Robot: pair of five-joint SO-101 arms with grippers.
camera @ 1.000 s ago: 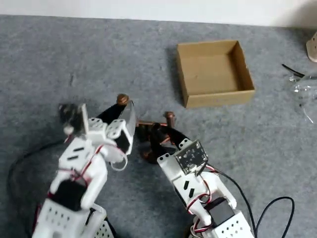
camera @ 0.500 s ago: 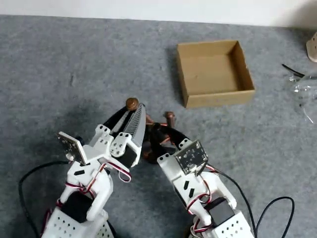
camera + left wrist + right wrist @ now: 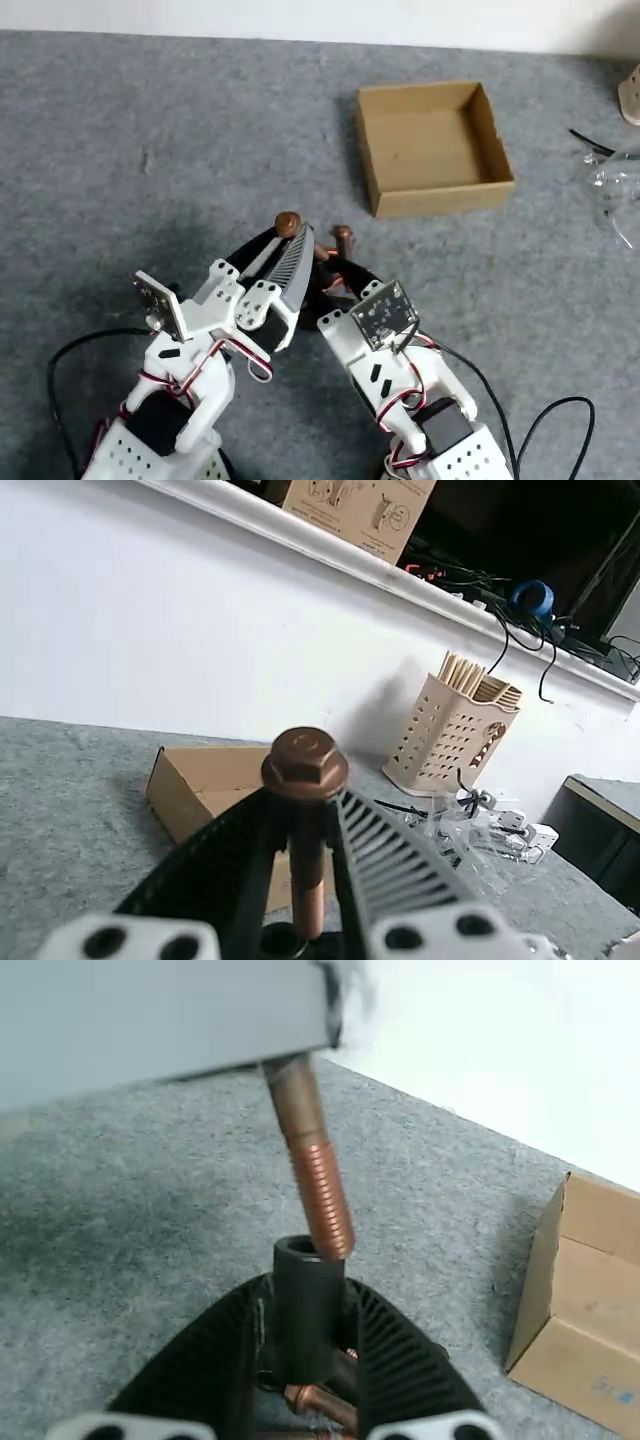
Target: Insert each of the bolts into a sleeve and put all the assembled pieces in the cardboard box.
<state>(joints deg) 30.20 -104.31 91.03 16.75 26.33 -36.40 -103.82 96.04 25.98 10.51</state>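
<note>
I have the left gripper (image 3: pixel 305 825) with its fingers clenched on a copper-coloured bolt (image 3: pixel 305 768), hexagonal head up and shank pointing down between them. The right gripper (image 3: pixel 305 1298) has its fingers grasping a dark sleeve (image 3: pixel 306 1310), held upright with its open mouth on top. In the right wrist view the bolt's threaded tip sits at the rim of the sleeve's mouth, leaning slightly; I cannot tell whether it has entered. From the high view both grippers meet close together over the grey tabletop (image 3: pixel 150 130), and another bolt (image 3: pixel 343 236) lies just beside them. The cardboard box (image 3: pixel 440 197) rests open on the tabletop, well apart from the grippers on the far side.
</note>
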